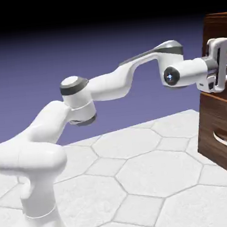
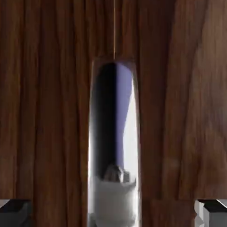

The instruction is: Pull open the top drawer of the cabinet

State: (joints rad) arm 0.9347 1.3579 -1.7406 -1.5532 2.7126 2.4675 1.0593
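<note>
The top drawer's handle lies dead ahead of the hand, its long axis crossing between wide-spread fingertips, not yet clamped

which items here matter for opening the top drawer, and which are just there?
Job:
- top drawer
- its silver handle, lined up between the open fingertips
- cabinet
- gripper, at the drawer front

Not part of it:
- lower drawer with a like handle
- tiled floor
</note>
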